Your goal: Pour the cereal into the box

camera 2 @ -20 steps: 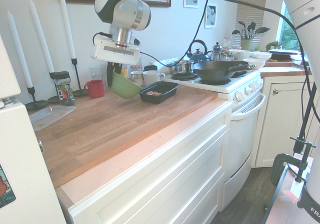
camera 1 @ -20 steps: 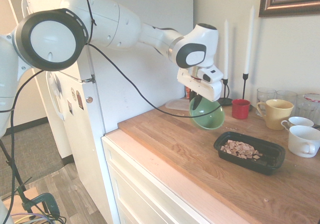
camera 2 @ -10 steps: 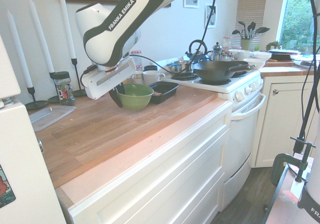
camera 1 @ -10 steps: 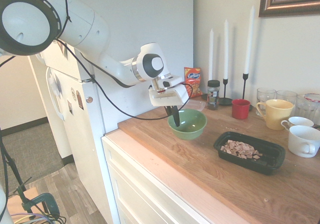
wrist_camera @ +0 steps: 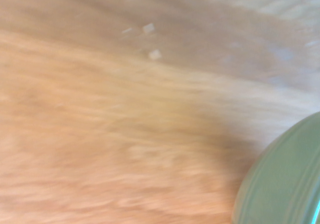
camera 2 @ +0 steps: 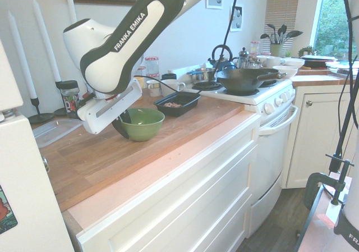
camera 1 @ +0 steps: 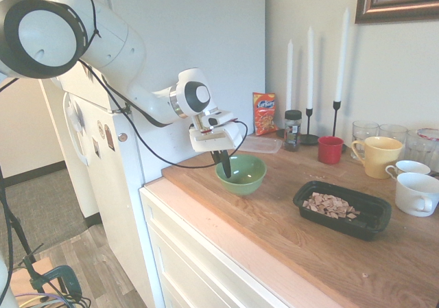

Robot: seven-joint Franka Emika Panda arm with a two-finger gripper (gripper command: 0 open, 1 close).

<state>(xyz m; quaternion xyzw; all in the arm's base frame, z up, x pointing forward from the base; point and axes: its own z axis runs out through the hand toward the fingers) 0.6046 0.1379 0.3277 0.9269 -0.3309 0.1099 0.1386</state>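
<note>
The cereal [camera 1: 331, 205] lies as a tan heap inside the box [camera 1: 376, 221], a shallow black tray on the wood counter. In the second exterior view the cereal [camera 2: 172, 104] shows in the same box [camera 2: 180, 111] near the stove. A green bowl [camera 1: 243, 175] stands upright, low on the counter and well away from the box, toward the fridge. My gripper [camera 1: 223, 164] is shut on the bowl's near rim, one dark finger inside. The bowl [camera 2: 141, 123] looks empty, and my gripper [camera 2: 121, 123] holds its side. In the wrist view only the bowl's edge [wrist_camera: 282, 184] shows over blurred wood.
Against the back wall stand an orange snack bag [camera 1: 264, 113], a jar [camera 1: 293, 129], tall candles [camera 1: 339, 54], a red cup [camera 1: 330, 149], a yellow mug [camera 1: 378, 156], glasses and white mugs [camera 1: 417, 193]. A clear flat container [camera 1: 257, 144] lies behind the bowl. A stove with a wok [camera 2: 247, 79] adjoins the counter.
The bowl was tilted and raised close to the box; the arm has carried it away toward the fridge, levelled it upright and lowered it to the counter.
</note>
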